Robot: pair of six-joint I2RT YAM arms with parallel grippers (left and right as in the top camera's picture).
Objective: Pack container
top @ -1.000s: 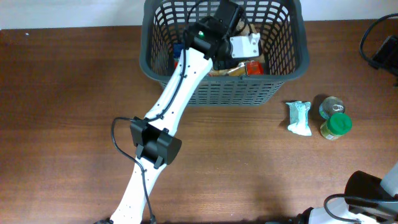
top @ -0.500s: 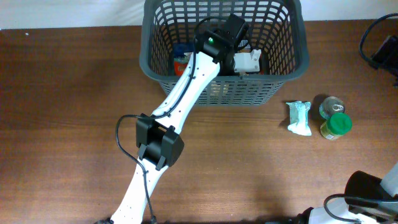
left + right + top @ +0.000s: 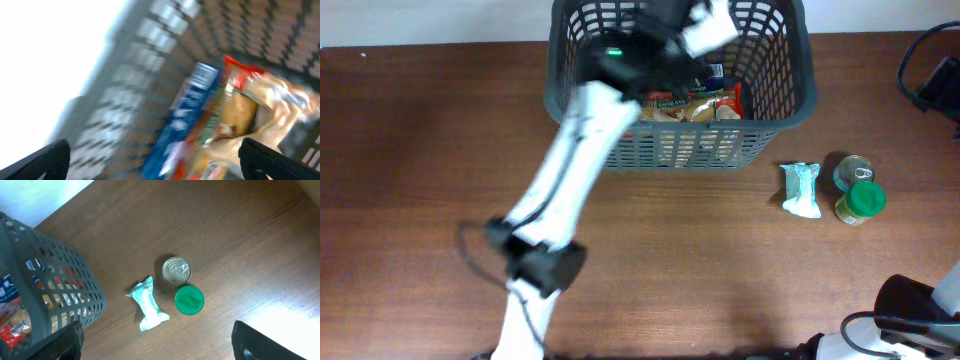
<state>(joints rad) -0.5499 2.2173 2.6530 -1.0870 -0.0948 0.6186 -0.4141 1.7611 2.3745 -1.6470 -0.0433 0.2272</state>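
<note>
Across the brown wooden table [image 3: 420, 150], the large dark grey plastic basket with lattice-slotted sides [image 3: 720, 150] stands at the far edge, a little right of centre. The white left arm [image 3: 570, 170] reaches from the near edge up over the basket's rim, smeared by motion blur. The left gripper [image 3: 155, 162] hangs above the inside of the basket. In the left wrist view its two dark fingers sit at the bottom corners, spread wide with nothing between them.

Inside the basket a long blue printed packet [image 3: 185, 115] lies beside a crinkly red and gold foil snack bag [image 3: 245, 110], the two touching along their length near the back wall.

The right gripper [image 3: 160, 350] is held high over the table's right side, its jaws also wide apart and empty.

Right of the basket, well apart from it, three small things sit together on the wood. A white and pale green wrapped packet [image 3: 148, 305] lies nearest the basket. Just beyond it a silver tin can with a ring-pull top [image 3: 176, 270] stands upright, just beside a jar with a round green lid [image 3: 189, 299].
</note>
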